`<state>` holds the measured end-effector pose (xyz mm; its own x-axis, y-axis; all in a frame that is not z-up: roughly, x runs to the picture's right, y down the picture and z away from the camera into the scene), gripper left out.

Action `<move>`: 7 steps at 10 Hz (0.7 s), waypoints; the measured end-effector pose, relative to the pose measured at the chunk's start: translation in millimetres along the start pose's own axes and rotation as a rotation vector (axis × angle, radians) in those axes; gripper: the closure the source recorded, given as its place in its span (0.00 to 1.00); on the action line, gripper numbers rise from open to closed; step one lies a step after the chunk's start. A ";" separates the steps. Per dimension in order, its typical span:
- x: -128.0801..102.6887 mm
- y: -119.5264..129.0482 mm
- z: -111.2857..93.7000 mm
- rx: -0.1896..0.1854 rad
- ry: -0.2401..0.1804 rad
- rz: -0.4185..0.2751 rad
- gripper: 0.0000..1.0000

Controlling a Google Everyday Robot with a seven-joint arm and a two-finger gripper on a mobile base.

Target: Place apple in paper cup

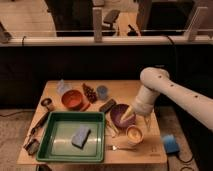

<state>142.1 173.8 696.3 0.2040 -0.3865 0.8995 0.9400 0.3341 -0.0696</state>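
The white paper cup (134, 136) stands near the table's front right, just in front of the purple bowl (119, 115). The apple (133, 133) shows as a yellow-red round shape sitting in the cup's mouth. My gripper (138, 119) hangs from the white arm directly above the cup. Its fingers (127, 113) are spread to either side, above the apple and clear of it. The gripper is open and holds nothing.
A green tray (55, 147) with a blue sponge (81, 136) fills the front left. A red bowl (73, 99), dark grapes (90, 92), a blue-grey cup (102, 92) and a dark bar (107, 105) lie behind. A fork (120, 148) lies by the cup.
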 end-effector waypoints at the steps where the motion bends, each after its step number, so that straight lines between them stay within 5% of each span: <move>1: 0.0 -0.3 0.0 -0.001 -0.001 -0.003 0.20; 7: -0.8 1.4 -2.5 0.010 -0.025 -0.024 0.20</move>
<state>143.9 172.4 694.4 0.1743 -0.3731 0.9113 0.9417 0.3335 -0.0435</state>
